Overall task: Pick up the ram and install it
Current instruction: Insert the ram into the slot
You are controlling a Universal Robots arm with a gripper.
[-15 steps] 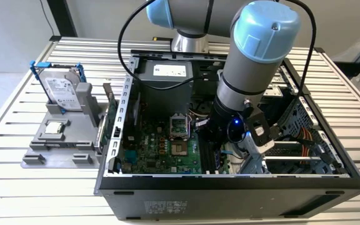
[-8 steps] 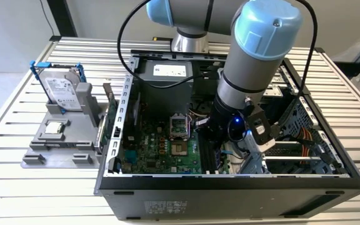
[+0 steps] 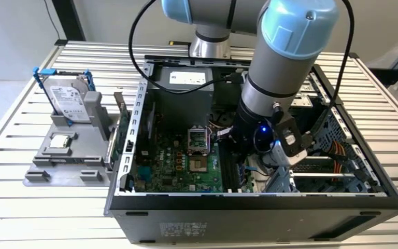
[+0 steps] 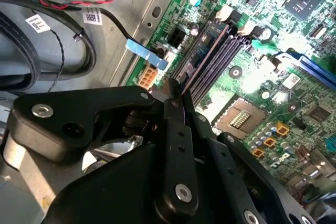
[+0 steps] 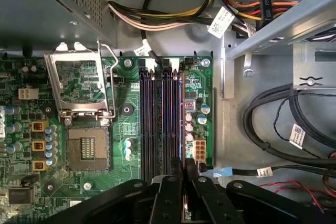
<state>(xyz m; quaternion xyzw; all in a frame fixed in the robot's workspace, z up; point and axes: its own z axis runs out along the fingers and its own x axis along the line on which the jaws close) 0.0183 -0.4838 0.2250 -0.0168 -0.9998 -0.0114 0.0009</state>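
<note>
Dark bluish-green and seen almost edge-on, the ram [image 4: 203, 50] is held between the closed fingers of the gripper [image 4: 176, 100], inside the open computer case [image 3: 254, 199]. It is placed directly over the memory slots [image 5: 157, 119], along the outermost slot, on the side away from the CPU socket [image 5: 86, 148]. Whether its lower edge has already entered that slot cannot be told. In the first wrist view the gripper [image 5: 184, 174] is seen at the end of the slots nearest the white connector [image 5: 199, 148]. Several risks can be judged from this position. If the stick is tilted against the slot, one end could be driven in first, and the contacts or the slot latches could be strained. If the notch is not matched to the key of the slot, pressing would be resisted and the motherboard [image 5: 126, 129] flexed. Because the stick is gripped by a thin edge, it could slip upward between the fingers when force is applied. The small capacitors and the white connector just beside the slots could be struck by a finger, and the black cables [image 5: 273, 114] beyond them could be snagged.
</note>
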